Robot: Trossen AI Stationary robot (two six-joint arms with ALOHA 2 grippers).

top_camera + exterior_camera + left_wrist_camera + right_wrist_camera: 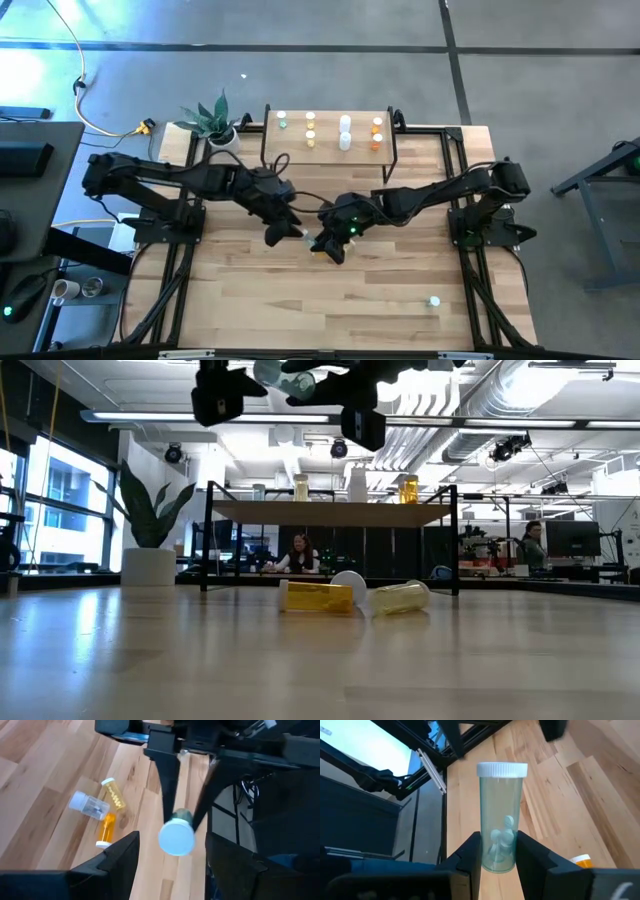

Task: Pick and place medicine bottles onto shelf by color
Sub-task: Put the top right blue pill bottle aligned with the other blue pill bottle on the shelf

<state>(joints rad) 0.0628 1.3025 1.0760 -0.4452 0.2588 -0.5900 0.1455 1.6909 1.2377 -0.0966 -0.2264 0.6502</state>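
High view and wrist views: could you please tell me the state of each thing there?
Pale green white-capped pill bottle: clamped in the right gripper, off the table.
Left gripper: open, empty.
Yellow plastic bottle: lying on the table.
Orange plastic bottle: lying beside it.
Light wooden shelf: holds upright bottles.

Pale green bottle (501, 817) (white cap), dark claw (497, 851), light wood table (600, 805).

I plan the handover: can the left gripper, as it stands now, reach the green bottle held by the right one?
Probably yes: the left gripper is open, facing the cap of the green bottle, which the right gripper's fingers hold; nothing lies between.
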